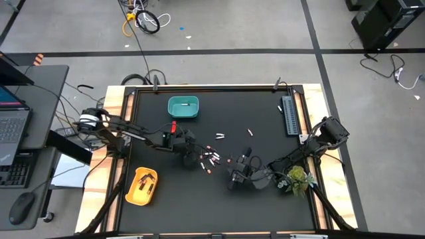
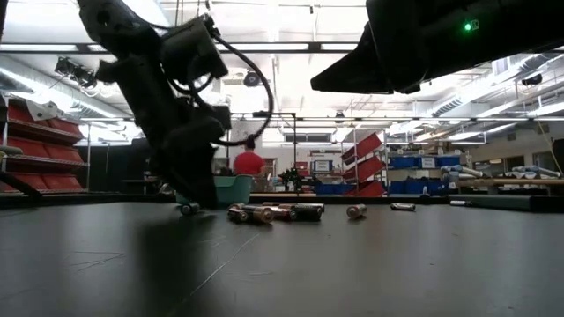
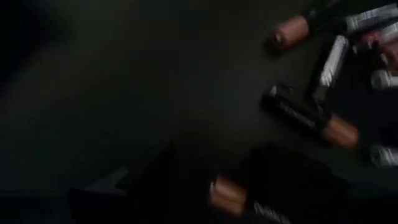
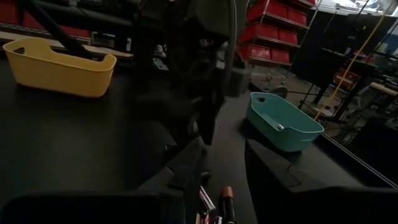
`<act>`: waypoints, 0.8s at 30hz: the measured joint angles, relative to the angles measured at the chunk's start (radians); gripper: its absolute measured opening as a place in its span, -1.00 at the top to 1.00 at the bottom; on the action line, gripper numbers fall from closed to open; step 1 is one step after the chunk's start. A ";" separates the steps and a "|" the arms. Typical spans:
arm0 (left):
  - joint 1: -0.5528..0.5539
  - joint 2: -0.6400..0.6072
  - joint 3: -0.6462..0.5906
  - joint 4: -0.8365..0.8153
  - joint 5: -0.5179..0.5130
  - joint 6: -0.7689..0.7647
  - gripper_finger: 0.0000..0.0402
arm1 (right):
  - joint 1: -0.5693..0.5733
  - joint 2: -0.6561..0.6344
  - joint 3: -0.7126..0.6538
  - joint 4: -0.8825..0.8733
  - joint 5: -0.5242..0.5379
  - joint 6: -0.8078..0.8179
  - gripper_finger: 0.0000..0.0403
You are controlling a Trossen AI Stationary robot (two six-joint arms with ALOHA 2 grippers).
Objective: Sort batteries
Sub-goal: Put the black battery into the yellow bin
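Left gripper (image 1: 188, 154): jaws wide, down on the table (image 1: 159, 199) at the 9 o'clock edge of the battery cluster.
Right gripper (image 1: 238, 174): partly open, empty, at 4 o'clock of the cluster.
Batteries (image 1: 209, 158): clustered mid-table; strays toward 1 o'clock.
Teal bin (image 1: 182, 107): 11 o'clock.
Yellow bin (image 1: 142, 185): 8 o'clock.

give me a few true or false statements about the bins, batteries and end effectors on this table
1. The teal plastic bin lies farther from the table's front edge than the yellow plastic bin. True.
2. All the small cylindrical batteries are already in bins. False: many lie loose on the black table.
3. The left end effector is low beside the battery cluster. True.
4. The right end effector hovers over the teal bin. False: it is near the table's middle, by the batteries.
5. The grey ribbed strip lies in the yellow bin. False: it lies on the table's right side.
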 joint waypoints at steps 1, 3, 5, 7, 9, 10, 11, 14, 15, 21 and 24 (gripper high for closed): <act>-0.003 -0.015 0.006 -0.029 -0.001 -0.006 -0.34 | 0.000 0.000 0.000 0.000 0.000 0.000 0.45; -0.015 -0.042 0.008 -0.083 -0.024 -0.037 -0.34 | 0.000 0.000 0.000 0.000 0.000 0.000 0.45; -0.036 -0.056 0.007 -0.122 -0.063 -0.074 -0.34 | 0.000 0.000 0.000 0.000 0.000 0.000 0.45; -0.056 -0.064 0.007 -0.124 -0.069 -0.100 -0.34 | 0.000 0.000 0.000 0.000 0.000 0.000 0.45; -0.070 -0.064 0.009 -0.129 -0.064 -0.132 -0.34 | 0.000 0.000 0.000 0.001 -0.004 0.000 0.45; -0.077 -0.062 0.008 -0.135 -0.063 -0.146 -0.34 | 0.000 0.000 0.000 0.001 -0.007 0.000 0.45; -0.083 -0.058 0.007 -0.134 -0.064 -0.163 -0.34 | 0.000 0.000 0.000 0.001 -0.007 0.000 0.45; -0.091 -0.055 0.008 -0.123 -0.060 -0.201 -0.34 | 0.000 0.000 0.000 0.015 -0.008 -0.011 0.45; -0.091 -0.055 0.008 -0.124 -0.058 -0.211 -0.34 | 0.000 -0.001 0.000 0.017 -0.008 -0.014 0.45; -0.087 -0.055 0.005 -0.049 -0.060 -0.238 -0.34 | 0.007 -0.001 0.000 0.031 -0.009 -0.030 0.45; -0.086 -0.044 0.006 -0.016 -0.081 -0.262 -0.34 | 0.010 -0.001 0.000 0.044 -0.010 -0.036 0.45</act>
